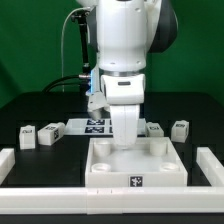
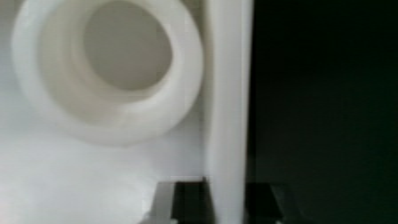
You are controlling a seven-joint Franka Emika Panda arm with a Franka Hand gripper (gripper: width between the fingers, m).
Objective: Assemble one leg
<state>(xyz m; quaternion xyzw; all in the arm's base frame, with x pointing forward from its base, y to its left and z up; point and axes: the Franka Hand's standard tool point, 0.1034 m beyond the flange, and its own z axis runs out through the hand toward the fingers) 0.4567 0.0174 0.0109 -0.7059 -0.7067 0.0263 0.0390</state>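
Two small white tagged legs lie on the table at the exterior view's left, and two more at its right. None is held. My gripper is down at the far rim of the large white square panel. In the wrist view my gripper has its two dark fingers close on either side of the panel's raised rim, next to a round corner socket. The jaws look closed on that rim.
The marker board lies behind the panel. White barrier walls frame the table's front and sides. The arm's body hides the table just behind the panel.
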